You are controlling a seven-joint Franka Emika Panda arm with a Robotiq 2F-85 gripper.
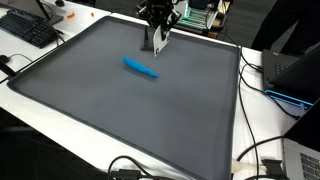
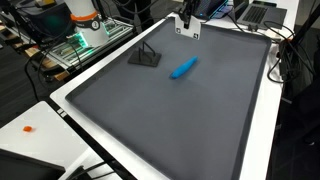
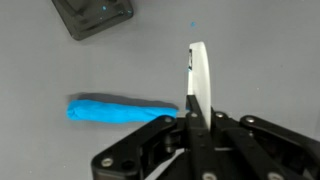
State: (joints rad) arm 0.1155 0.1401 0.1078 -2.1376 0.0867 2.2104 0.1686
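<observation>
A: On the desk [image 2: 45, 120], left edge first: in an exterior view a keyboard [image 1: 28, 30] sits off the grey mat [image 1: 120, 120]. Not involved.

B: Next to the right?

A: Blue stick [image 1: 140, 68]. It lies flat on the mat, about midway between the desk's side edges and nearer the edge where the arm stands. It's free, nothing grips it.

B: Claw?

A: Claw [image 1: 158, 45] is just right of the stick, toward the arm's edge. In the wrist view the claw [image 3: 197, 55] is pinched together with a thin white tool between the fingers. The blue stick [image 3: 115, 110] lies crosswise just to their left. Not touching.

B: Progress, then?

A: My read: stick not lifted, not held. The stick rests on the mat and the claw is closed on the white tool beside it. Everything about handling the stick is left. Pinched like that, the fingers could nudge it, not grasp it.

B: Anything in the way?

A: Small black block [image 2: 145, 56] on the mat, near the stick but apart from it. Same black block [image 3: 95, 15] shows at the wrist view's top left. I'd say it's close enough to matter for a sideways sweep. At the right edge, cables [image 1: 250, 150] and a laptop [image 1: 295, 60] are off the mat and out of the way.
</observation>
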